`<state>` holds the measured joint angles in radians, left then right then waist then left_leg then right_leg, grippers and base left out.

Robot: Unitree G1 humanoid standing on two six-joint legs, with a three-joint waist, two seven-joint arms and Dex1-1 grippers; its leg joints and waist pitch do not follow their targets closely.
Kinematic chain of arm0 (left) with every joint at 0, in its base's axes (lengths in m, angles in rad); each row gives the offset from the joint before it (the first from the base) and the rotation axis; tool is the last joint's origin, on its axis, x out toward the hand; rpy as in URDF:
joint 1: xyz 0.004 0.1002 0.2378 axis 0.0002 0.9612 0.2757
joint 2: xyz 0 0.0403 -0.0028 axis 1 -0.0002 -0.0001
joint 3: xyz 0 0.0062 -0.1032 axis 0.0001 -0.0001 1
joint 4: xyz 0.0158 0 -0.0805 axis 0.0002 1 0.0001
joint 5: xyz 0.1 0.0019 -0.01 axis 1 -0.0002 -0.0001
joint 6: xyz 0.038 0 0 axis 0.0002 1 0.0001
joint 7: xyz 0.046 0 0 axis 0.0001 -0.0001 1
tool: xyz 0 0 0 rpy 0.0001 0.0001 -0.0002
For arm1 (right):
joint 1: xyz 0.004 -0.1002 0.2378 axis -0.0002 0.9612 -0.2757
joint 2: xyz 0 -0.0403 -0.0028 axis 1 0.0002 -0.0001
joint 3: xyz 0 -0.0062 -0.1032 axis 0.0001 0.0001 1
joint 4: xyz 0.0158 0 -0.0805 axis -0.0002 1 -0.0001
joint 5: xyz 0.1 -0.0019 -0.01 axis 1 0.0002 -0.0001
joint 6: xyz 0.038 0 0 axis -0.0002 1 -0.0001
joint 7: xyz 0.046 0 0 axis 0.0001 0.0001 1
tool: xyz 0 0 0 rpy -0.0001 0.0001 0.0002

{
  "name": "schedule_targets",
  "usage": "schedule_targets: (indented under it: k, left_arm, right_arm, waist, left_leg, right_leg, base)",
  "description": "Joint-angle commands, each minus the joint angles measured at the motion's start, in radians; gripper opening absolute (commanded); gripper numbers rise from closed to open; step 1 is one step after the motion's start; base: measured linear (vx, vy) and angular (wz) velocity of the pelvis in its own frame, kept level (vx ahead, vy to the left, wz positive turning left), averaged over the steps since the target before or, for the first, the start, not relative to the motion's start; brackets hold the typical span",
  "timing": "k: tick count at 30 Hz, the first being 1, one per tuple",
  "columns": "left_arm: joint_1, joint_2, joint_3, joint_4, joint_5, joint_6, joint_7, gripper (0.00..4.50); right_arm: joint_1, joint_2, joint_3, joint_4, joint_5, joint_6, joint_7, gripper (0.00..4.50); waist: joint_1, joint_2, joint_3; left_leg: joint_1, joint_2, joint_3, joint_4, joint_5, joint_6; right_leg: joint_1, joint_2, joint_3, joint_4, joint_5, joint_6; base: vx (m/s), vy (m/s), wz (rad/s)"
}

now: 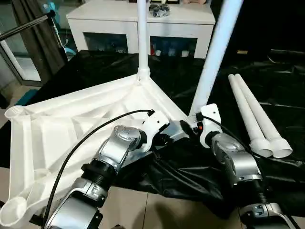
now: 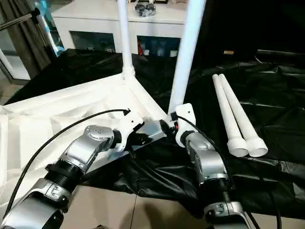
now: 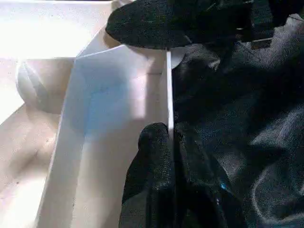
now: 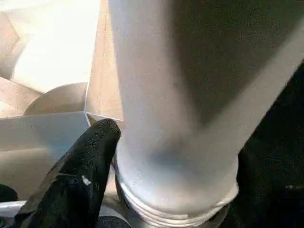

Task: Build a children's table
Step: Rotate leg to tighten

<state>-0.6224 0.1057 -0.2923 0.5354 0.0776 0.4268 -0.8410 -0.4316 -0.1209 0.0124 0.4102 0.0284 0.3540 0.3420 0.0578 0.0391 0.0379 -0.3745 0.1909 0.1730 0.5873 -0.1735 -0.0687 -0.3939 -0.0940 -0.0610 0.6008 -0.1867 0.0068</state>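
The tabletop (image 1: 71,129) lies underside up on the black sheet (image 1: 267,86), 1 leg (image 1: 142,38) upright in the far corner socket and a 2nd leg (image 1: 217,52) standing in the near corner socket (image 4: 180,216). The step in hand looks like seating that 2nd leg: keep it plumb and press it straight down while the rim is held steady. 2 spare legs (image 1: 259,119) lie close together on the right. The left gripper (image 3: 168,142) has its fingers pressed together on the tabletop's thin rim. The right gripper (image 1: 193,126) has its fingers spread around the leg's base, 1 finger (image 4: 80,161) touching it.
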Motion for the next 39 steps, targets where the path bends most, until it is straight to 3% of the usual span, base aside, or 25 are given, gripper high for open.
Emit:
schedule_targets:
  k: [1, 5, 9, 12, 14, 16, 17, 20, 29, 31, 33, 35, 36, 39]
  left_arm:
    - [-0.009, -0.021, -0.037, -0.061, -0.026, -0.063, -0.064, 0.00]
    - [0.023, 0.050, -0.057, -0.098, -0.046, -0.118, -0.169, 0.00]
    - [0.043, 0.090, -0.068, -0.131, -0.074, -0.143, -0.260, 0.00]
    - [0.057, 0.130, -0.085, -0.155, -0.089, -0.163, -0.339, 0.00]
    - [0.057, 0.153, -0.095, -0.153, -0.084, -0.180, -0.369, 0.00]
    - [0.056, 0.164, -0.097, -0.148, -0.082, -0.194, -0.385, 0.00]
    - [0.052, 0.179, -0.096, -0.138, -0.077, -0.210, -0.410, 0.00]
    - [0.049, 0.192, -0.093, -0.135, -0.078, -0.214, -0.430, 0.00]
    - [0.055, 0.187, -0.076, -0.136, -0.090, -0.205, -0.426, 0.00]
    - [0.057, 0.171, -0.064, -0.136, -0.089, -0.190, -0.394, 0.00]
    - [0.049, 0.137, -0.043, -0.125, -0.079, -0.159, -0.318, 0.00]
    - [0.039, 0.112, -0.029, -0.113, -0.072, -0.134, -0.265, 0.00]
    - [0.029, 0.092, -0.018, -0.103, -0.064, -0.114, -0.221, 0.00]
    - [0.016, 0.063, -0.005, -0.087, -0.056, -0.088, -0.162, 0.00]
  right_arm:
    - [0.019, 0.018, 0.079, 0.038, 0.008, 0.013, 0.061, 3.87]
    - [0.052, -0.083, 0.163, -0.082, 0.040, -0.040, 0.294, 3.87]
    - [0.086, -0.156, 0.205, -0.146, 0.040, -0.069, 0.423, 3.87]
    - [0.120, -0.222, 0.227, -0.202, 0.071, -0.075, 0.556, 3.87]
    - [0.137, -0.262, 0.241, -0.234, 0.093, -0.071, 0.627, 3.87]
    - [0.145, -0.284, 0.247, -0.252, 0.109, -0.062, 0.665, 3.87]
    - [0.156, -0.310, 0.252, -0.280, 0.135, -0.042, 0.715, 3.61]
    - [0.161, -0.318, 0.252, -0.299, 0.154, -0.013, 0.736, 3.49]
    - [0.177, -0.294, 0.259, -0.320, 0.156, 0.018, 0.725, 2.84]
    - [0.173, -0.265, 0.247, -0.299, 0.138, 0.028, 0.664, 2.80]
    - [0.140, -0.192, 0.212, -0.198, 0.062, 0.012, 0.478, 2.76]
    - [0.120, -0.148, 0.183, -0.143, 0.041, 0.020, 0.376, 2.73]
    - [0.108, -0.120, 0.163, -0.113, 0.034, 0.034, 0.313, 2.73]
    - [0.095, -0.088, 0.140, -0.079, 0.030, 0.045, 0.243, 2.73]
  waist:
    - [-0.002, -0.003, -0.052]
    - [0.003, -0.002, -0.057]
    - [0.004, -0.003, -0.065]
    - [0.007, -0.003, -0.067]
    - [0.010, -0.001, -0.062]
    - [0.015, 0.000, -0.059]
    - [0.016, 0.001, -0.055]
    - [0.021, -0.001, -0.056]
    - [0.026, -0.003, -0.059]
    - [0.025, -0.003, -0.058]
    - [0.022, -0.002, -0.056]
    - [0.011, -0.005, -0.053]
    - [0.006, -0.004, -0.054]
    - [-0.002, -0.005, -0.053]
  left_leg:
    - [0.010, 0.028, -0.012, -0.085, -0.321, 0.002]
    - [0.006, 0.031, -0.010, -0.079, -0.273, 0.032]
    - [-0.001, 0.031, -0.008, -0.067, -0.155, 0.075]
    - [0.001, 0.031, -0.005, -0.060, -0.128, 0.115]
    - [0.004, 0.035, -0.004, -0.064, -0.166, 0.119]
    - [0.006, 0.037, -0.004, -0.068, -0.204, 0.105]
    - [0.008, 0.039, -0.004, -0.072, -0.234, 0.091]
    - [0.010, 0.040, -0.005, -0.075, -0.254, 0.067]
    - [0.009, 0.037, -0.005, -0.072, -0.220, 0.058]
    - [0.007, 0.036, -0.005, -0.072, -0.217, 0.056]
    - [0.010, 0.034, -0.004, -0.073, -0.241, 0.042]
    - [0.004, 0.031, -0.008, -0.079, -0.262, 0.013]
    - [0.010, 0.031, -0.008, -0.079, -0.283, 0.004]
    - [0.012, 0.029, -0.008, -0.079, -0.301, 0.005]
  right_leg:
    - [0.034, -0.045, 0.035, -0.090, -0.298, -0.162]
    - [0.043, -0.044, 0.036, -0.079, -0.182, -0.190]
    - [0.049, -0.042, 0.033, -0.054, 0.008, -0.245]
    - [0.051, -0.042, 0.031, -0.049, 0.067, -0.275]
    - [0.048, -0.043, 0.031, -0.056, 0.010, -0.277]
    - [0.048, -0.045, 0.032, -0.062, -0.058, -0.268]
    - [0.045, -0.046, 0.034, -0.066, -0.108, -0.261]
    - [0.045, -0.048, 0.036, -0.068, -0.156, -0.246]
    - [0.043, -0.047, 0.036, -0.064, -0.128, -0.245]
    - [0.043, -0.047, 0.036, -0.064, -0.129, -0.245]
    - [0.037, -0.047, 0.036, -0.068, -0.175, -0.239]
    - [0.042, -0.048, 0.033, -0.071, -0.235, -0.221]
    - [0.038, -0.048, 0.033, -0.076, -0.265, -0.210]
    - [0.035, -0.046, 0.035, -0.082, -0.287, -0.197]
  base:
    - [0.000, 0.000, 0.00]
    - [0.000, 0.000, 0.00]
    - [0.000, 0.000, 0.00]
    - [0.000, 0.000, 0.00]
    - [0.000, 0.000, 0.00]
    - [0.000, 0.000, 0.00]
    - [0.000, 0.000, 0.00]
    - [0.000, 0.000, 0.00]
    - [0.000, 0.000, 0.00]
    - [0.000, 0.000, 0.00]
    - [0.000, 0.000, 0.00]
    - [0.000, 0.000, 0.00]
    - [0.000, 0.000, 0.00]
    - [0.000, 0.000, 0.00]
